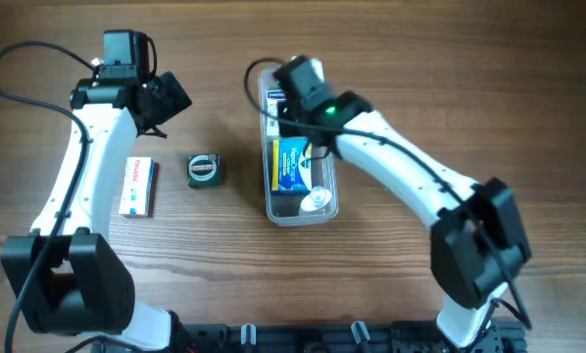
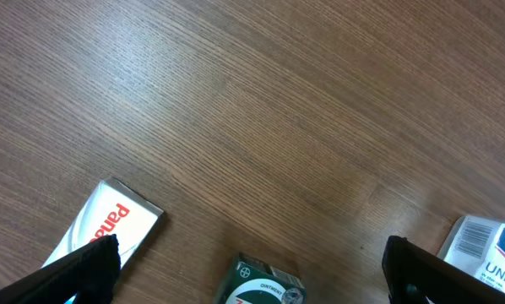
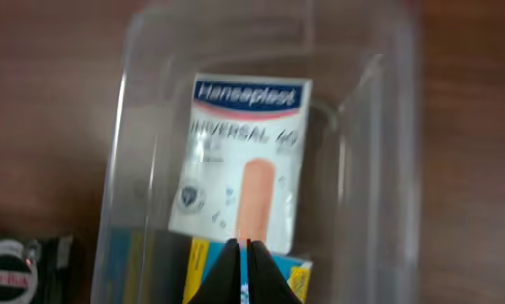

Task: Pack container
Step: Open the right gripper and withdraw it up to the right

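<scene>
The clear plastic container (image 1: 298, 220) lies lengthwise at the table's middle. Inside it are a white Hansaplast box (image 3: 244, 152) at the far end, a blue-and-yellow box (image 1: 293, 165) in the middle and a small white round item (image 1: 316, 200) at the near end. My right gripper (image 3: 242, 245) is shut and empty, hovering over the container where the two boxes meet; in the overhead view (image 1: 298, 98) it is above the far half. My left gripper (image 2: 251, 251) is open and empty above the table, beyond a dark green ointment box (image 2: 261, 283).
A white box with red lettering (image 1: 136, 185) lies left of the green ointment box (image 1: 204, 170), both on the wood table left of the container. In the left wrist view the white box (image 2: 109, 224) sits by the left finger. Black cables loop at the far left.
</scene>
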{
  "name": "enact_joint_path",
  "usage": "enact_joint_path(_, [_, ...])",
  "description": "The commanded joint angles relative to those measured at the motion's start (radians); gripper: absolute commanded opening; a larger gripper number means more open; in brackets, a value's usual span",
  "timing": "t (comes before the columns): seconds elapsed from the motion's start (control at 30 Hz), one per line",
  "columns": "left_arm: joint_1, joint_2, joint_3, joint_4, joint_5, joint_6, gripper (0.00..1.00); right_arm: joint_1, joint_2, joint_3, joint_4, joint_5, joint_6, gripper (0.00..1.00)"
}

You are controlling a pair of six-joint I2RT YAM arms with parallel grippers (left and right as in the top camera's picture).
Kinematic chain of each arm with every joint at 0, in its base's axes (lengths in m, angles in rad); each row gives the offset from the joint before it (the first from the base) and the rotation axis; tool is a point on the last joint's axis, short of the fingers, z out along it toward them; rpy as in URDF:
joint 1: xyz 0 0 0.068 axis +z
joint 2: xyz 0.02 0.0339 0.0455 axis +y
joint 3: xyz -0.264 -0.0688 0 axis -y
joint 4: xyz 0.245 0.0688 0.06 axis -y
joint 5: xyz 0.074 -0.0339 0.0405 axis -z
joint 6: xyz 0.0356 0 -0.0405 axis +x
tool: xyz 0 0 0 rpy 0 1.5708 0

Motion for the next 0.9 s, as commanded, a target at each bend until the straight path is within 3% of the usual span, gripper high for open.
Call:
enact_joint_path(0.0, [0.005, -0.02, 0.008, 0.002, 0.009, -0.013, 1.0, -0.038, -0.017, 0.016, -0.003, -0.004, -0.04, 0.04])
enact_joint_path(0.13, [0.005, -0.02, 0.008, 0.003, 0.009, -0.013, 1.0, -0.076, -0.026, 0.028, 0.034, 0.014, -0.166, 0.16])
enact_joint_path(0.23, [0.005, -0.02, 0.008, 0.004, 0.01, -0.013, 1.0, -0.141, -0.051, 0.057, 0.0, 0.017, -0.192, 0.18])
enact_joint_path(0.27, [0.005, -0.02, 0.008, 0.004, 0.014, -0.013, 1.0, -0.169, -0.061, 0.066, -0.018, 0.014, -0.19, 0.24])
enact_joint_path(0.3, [0.005, -0.02, 0.008, 0.004, 0.017, -0.013, 1.0, -0.198, -0.072, 0.074, -0.037, 0.014, -0.185, 0.34])
enact_joint_path(0.4, [0.005, -0.02, 0.008, 0.007, 0.02, -0.013, 1.0, -0.283, -0.095, 0.079, -0.079, 0.014, -0.171, 0.86])
enact_joint_path(0.47, [0.005, -0.02, 0.008, 0.006, 0.035, -0.013, 1.0, -0.334, -0.098, 0.079, -0.116, 0.014, -0.171, 0.99])
enact_joint_path(0.87, [-0.007, 0.015, 0.008, 0.006, 0.081, -0.013, 1.0, -0.463, -0.098, 0.075, -0.218, 0.014, -0.173, 1.0])
